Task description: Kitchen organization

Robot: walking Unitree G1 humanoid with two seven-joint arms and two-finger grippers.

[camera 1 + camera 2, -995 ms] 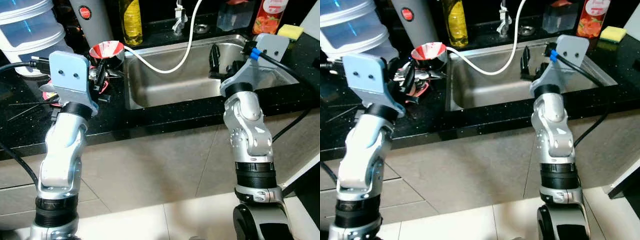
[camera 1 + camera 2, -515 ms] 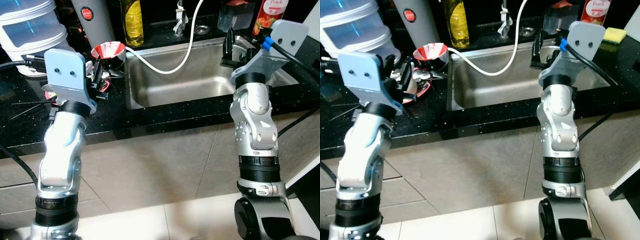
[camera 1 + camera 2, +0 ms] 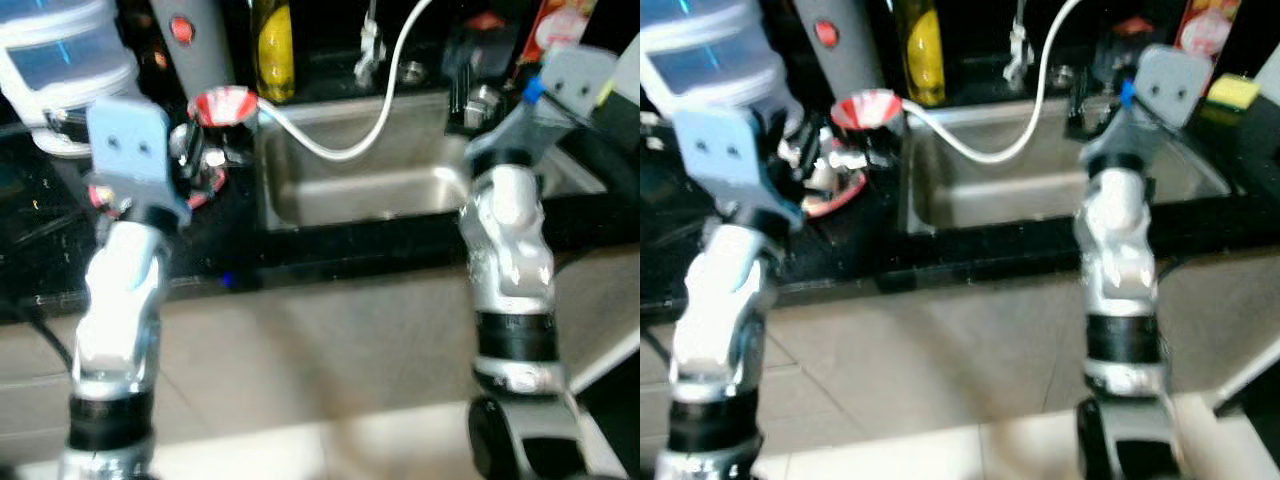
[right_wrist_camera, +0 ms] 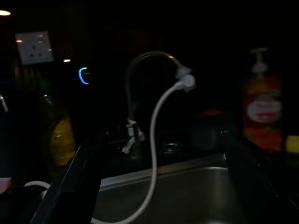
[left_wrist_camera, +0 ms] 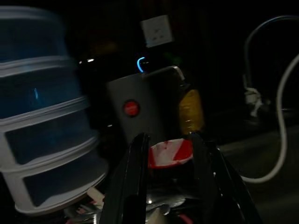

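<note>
My left gripper (image 3: 196, 152) hovers open over the black counter (image 3: 60, 260), just in front of a red-and-white bowl (image 3: 222, 102). In the left wrist view the bowl (image 5: 170, 152) sits between the open fingers (image 5: 133, 186), with shiny cutlery (image 5: 159, 205) below them. My right gripper (image 3: 457, 88) is raised over the steel sink (image 3: 370, 180) near its back right corner. Its fingers (image 4: 77, 179) stand wide apart with nothing in them, pointing at the faucet (image 4: 149, 60) and its white hose (image 4: 156, 140).
Stacked clear containers (image 3: 60, 60) and a grey appliance with a red button (image 3: 182, 30) stand at the back left. A yellow oil bottle (image 3: 272, 45) is behind the sink, a red-labelled bottle (image 3: 1202, 30) and a yellow sponge (image 3: 1230, 90) at the right. Tiled floor lies below.
My right gripper has risen a little over the sink, near its back right corner. The picture is now blurred and shifted by camera motion. The left gripper stays by the bowl.
</note>
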